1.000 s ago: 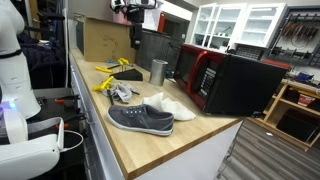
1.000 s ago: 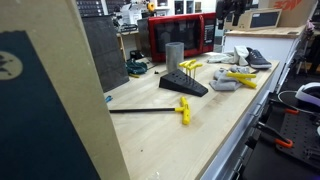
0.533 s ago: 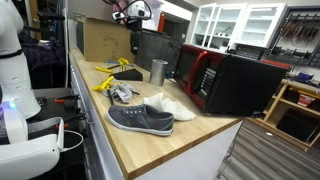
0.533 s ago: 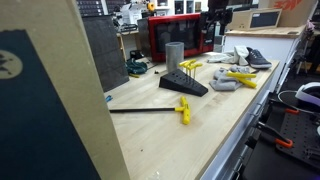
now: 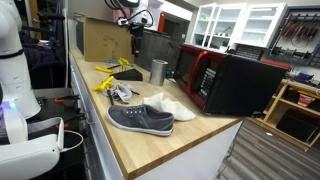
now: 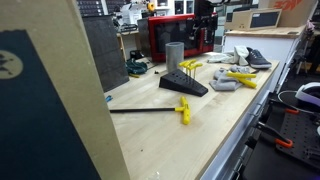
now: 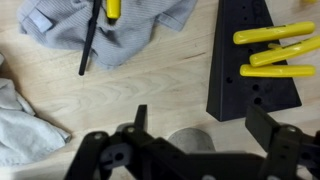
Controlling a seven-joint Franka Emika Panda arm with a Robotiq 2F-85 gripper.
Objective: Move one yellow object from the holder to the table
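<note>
The holder (image 7: 255,62) is a low black stand on the wooden table (image 7: 150,85). In the wrist view three yellow objects (image 7: 276,34) lie on its holes at the upper right. It also shows in both exterior views (image 5: 127,74) (image 6: 184,85), with yellow pieces (image 6: 189,66) on it. My gripper (image 7: 200,125) is open and empty, high above the table, over the metal cup (image 7: 195,142) and beside the holder. It hangs well above the holder in both exterior views (image 5: 136,44) (image 6: 204,38).
The shiny metal cup (image 5: 158,71) stands next to the holder. A grey cloth (image 7: 110,25) carries a black tool with a yellow handle. A yellow-headed tool (image 6: 184,110) lies on the table. A shoe and a red-and-black microwave (image 5: 225,82) stand further along.
My gripper has moved sideways along the table, toward the cup and holder. It stays open and high. Nothing on the table has moved.
</note>
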